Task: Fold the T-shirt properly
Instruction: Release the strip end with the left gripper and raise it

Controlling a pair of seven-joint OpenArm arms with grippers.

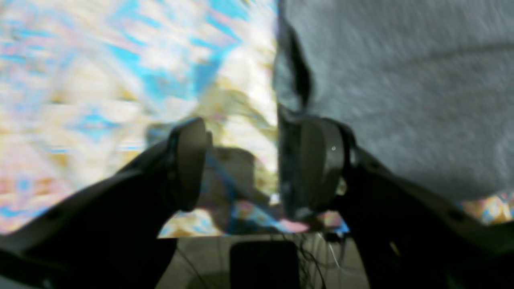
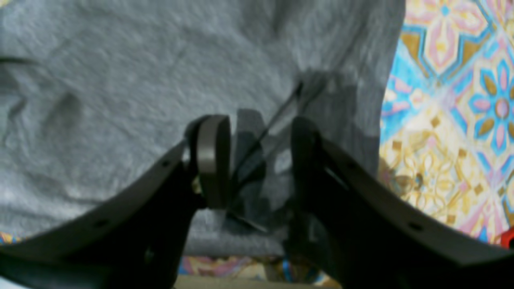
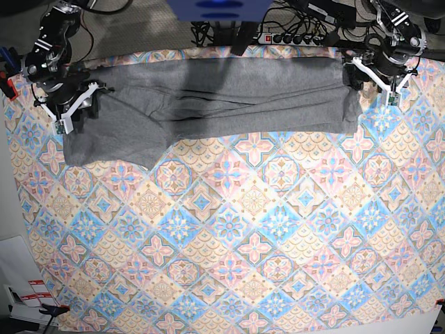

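The T-shirt point(image 3: 208, 104) lies as a long band at twelve o'clock on the patterned cloth point(image 3: 236, 229). Both end effectors are released: left end effector point(image 3: 381, 82) beside its edge, right end effector point(image 3: 73, 111) above it. Pinch matching corners evenly before folding.

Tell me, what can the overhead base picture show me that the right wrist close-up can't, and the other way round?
Only the base view shows the whole T-shirt folded into a long band across the far edge of the patterned cloth, with both arms at its ends and a power strip behind. Only the right wrist view shows the right gripper close up, jaws apart over the grey knit. Both show grey shirt lying on colourful tiles.
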